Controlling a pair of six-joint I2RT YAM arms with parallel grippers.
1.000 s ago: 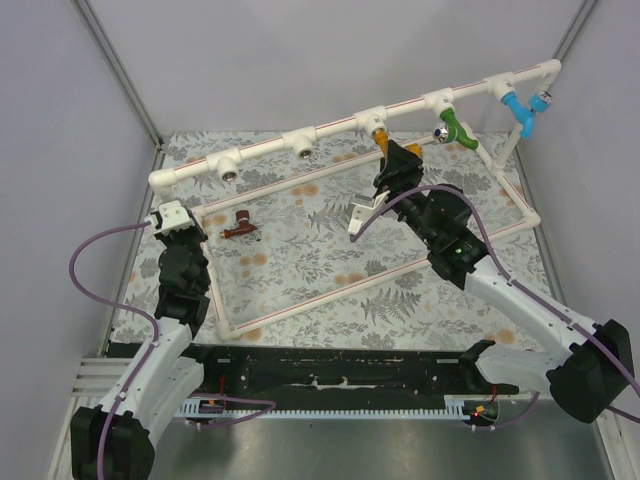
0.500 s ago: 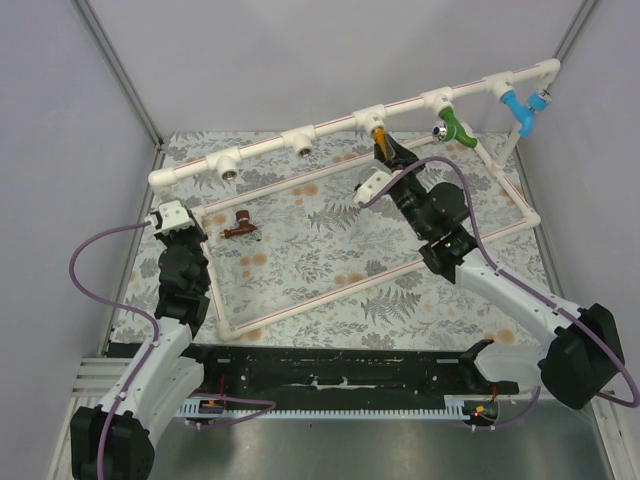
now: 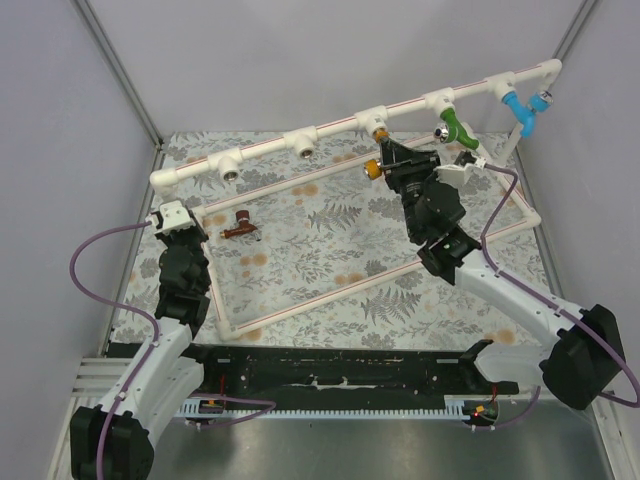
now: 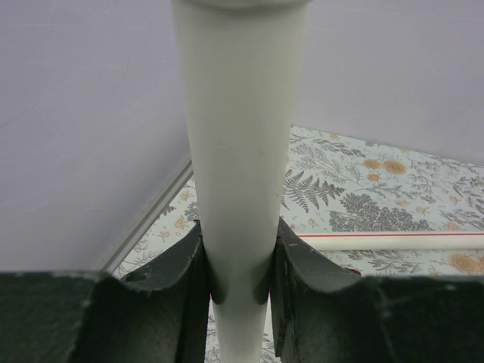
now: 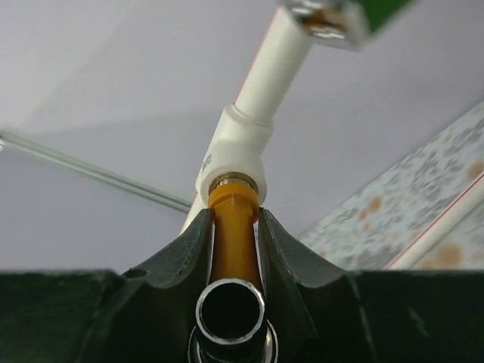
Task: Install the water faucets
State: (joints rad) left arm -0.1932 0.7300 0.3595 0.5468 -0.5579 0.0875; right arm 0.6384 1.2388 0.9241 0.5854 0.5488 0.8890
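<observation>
The orange-yellow water faucet [image 3: 377, 140] hangs from a tee fitting [image 5: 236, 151] on the raised white pipe rail [image 3: 330, 125]. My right gripper [image 3: 384, 152] is shut on its body. In the right wrist view the orange faucet [image 5: 234, 234] sits between my fingers [image 5: 189, 249], its silvery spout [image 5: 231, 314] facing the camera. The dark reddish-brown faucet [image 3: 240, 228] lies on the patterned mat inside the frame, at the left. My left gripper [image 3: 183, 222] is shut on a white pipe [image 4: 238, 136] at the frame's left end.
A green tap [image 3: 455, 128] and a light blue tap [image 3: 520, 110] hang from the rail to the right. Two open tee fittings [image 3: 303, 148] [image 3: 230, 172] sit on the rail to the left. The white base frame [image 3: 300, 305] borders the mat.
My right gripper has closed on the orange-yellow faucet and the wrist has rolled, swinging its white camera mount from the left side to the right. The left arm has not moved.
</observation>
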